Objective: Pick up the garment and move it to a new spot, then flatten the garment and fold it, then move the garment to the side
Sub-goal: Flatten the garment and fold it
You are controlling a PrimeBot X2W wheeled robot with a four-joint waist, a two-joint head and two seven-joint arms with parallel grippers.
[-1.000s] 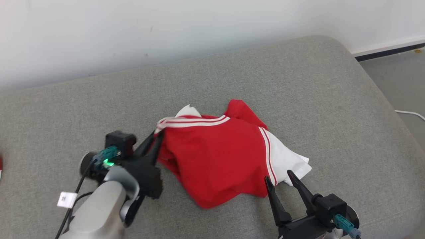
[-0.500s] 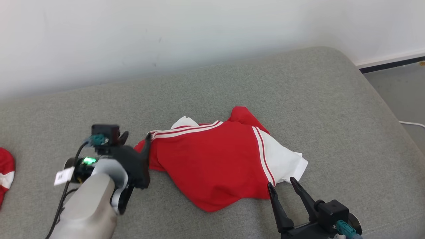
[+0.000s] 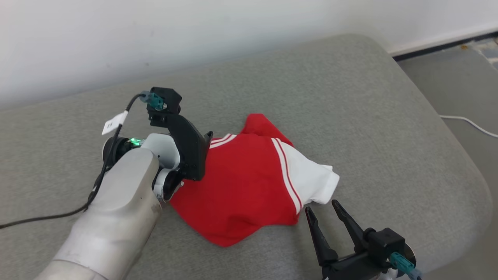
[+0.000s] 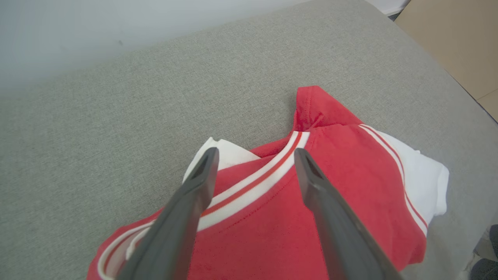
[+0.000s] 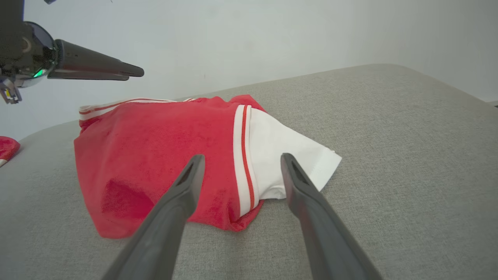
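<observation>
The garment (image 3: 249,182) is a red shirt with white striped trim and a white sleeve, lying crumpled on the grey cushion (image 3: 350,97). My left gripper (image 4: 255,155) hovers open above the striped collar edge (image 4: 249,182), holding nothing. In the head view the left gripper (image 3: 208,137) stands over the garment's left side, its fingers mostly hidden behind its own body. My right gripper (image 3: 321,208) is open just in front of the white sleeve (image 3: 311,181), apart from it. The right wrist view has the right gripper (image 5: 242,157) aimed at the sleeve's red-and-white seam (image 5: 243,155).
A pale wall (image 3: 194,31) runs behind the cushion. The cushion's rounded right edge drops to grey floor with a white cable (image 3: 467,122). Another red cloth (image 5: 6,149) lies at the far left. The left gripper (image 5: 130,73) shows above the garment in the right wrist view.
My left gripper has opened and let go of the garment's collar edge, then moved sideways and turned over the garment. The head camera has shifted. The right gripper stays open by the sleeve.
</observation>
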